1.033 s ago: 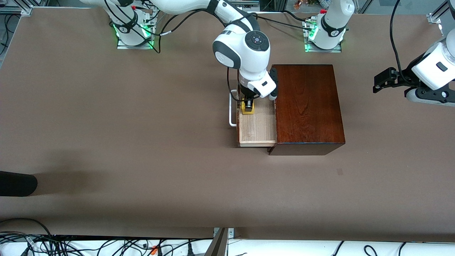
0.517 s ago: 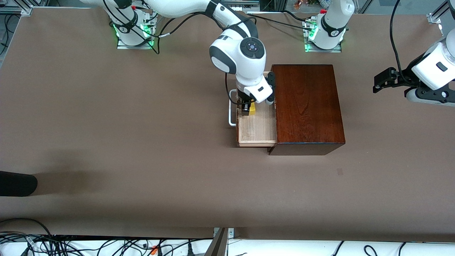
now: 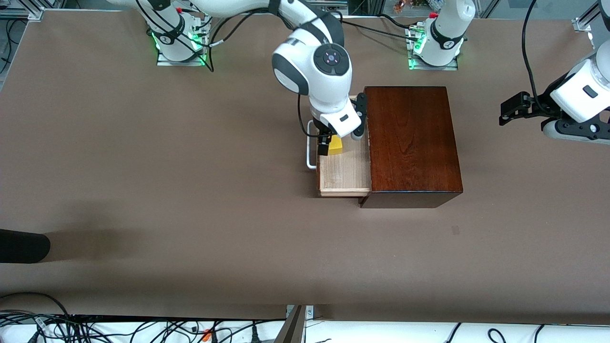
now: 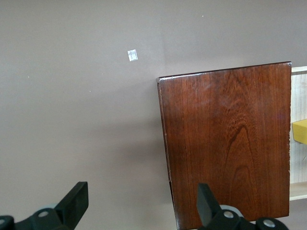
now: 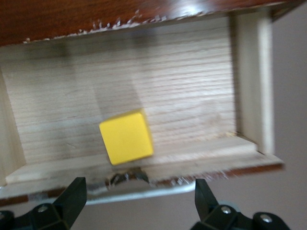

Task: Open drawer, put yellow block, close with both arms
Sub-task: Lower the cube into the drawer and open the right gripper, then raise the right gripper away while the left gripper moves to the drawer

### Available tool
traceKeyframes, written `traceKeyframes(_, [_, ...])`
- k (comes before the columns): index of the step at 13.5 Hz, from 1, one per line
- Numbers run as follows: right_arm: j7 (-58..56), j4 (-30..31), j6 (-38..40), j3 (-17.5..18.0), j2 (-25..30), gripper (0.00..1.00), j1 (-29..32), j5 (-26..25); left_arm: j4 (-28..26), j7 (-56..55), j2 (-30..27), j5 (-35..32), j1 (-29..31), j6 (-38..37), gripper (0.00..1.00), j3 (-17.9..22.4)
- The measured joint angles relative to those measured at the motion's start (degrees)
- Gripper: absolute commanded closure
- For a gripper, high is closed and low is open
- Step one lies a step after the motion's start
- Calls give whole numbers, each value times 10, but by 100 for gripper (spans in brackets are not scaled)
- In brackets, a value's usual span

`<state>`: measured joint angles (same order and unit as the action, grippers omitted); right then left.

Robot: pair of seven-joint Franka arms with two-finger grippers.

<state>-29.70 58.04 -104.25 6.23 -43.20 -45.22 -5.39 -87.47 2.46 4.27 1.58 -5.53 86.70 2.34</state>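
The right gripper (image 5: 138, 195) hung just above the pulled-out drawer (image 3: 344, 177), a pale unfinished-wood tray with a dark reddish-brown front. Its fingers stood wide apart and held nothing. The small bright yellow cube (image 3: 336, 144) lay on the tray floor directly beneath them, close to the drawer front and in the half farther from the front camera. So we judged the placing done and the closing left to do.

In the front view the drawer stuck out at nine o'clock from the large glossy mahogany box (image 3: 412, 143), and its travel ran along the nine-to-three line. The white U-shaped handle (image 3: 310, 148) sat just beside the right gripper, at its nine o'clock. This arm was much the nearer to the drawer front.

The left gripper (image 4: 140, 203) waited over bare table (image 3: 143, 190), at three o'clock from the box and well apart from it, its fingers spread and empty. It faced the box's closed end, and we judged it could brace there while the drawer front was pushed toward three o'clock.
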Motion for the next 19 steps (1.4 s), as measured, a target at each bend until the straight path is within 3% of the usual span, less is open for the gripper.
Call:
traceKeyframes(9, [-7, -8, 156, -6, 138, 0, 161, 9, 2, 0, 1, 0, 0, 0, 0, 3])
traceKeyframes(14, [-5, 5, 200, -57, 181, 0, 174, 9, 7, 2, 0, 1, -12, 4, 0, -17])
traceKeyframes(19, [46, 178, 154, -69, 327, 0, 232, 35, 28, 1, 17, 22, -38, 11, 0, -71])
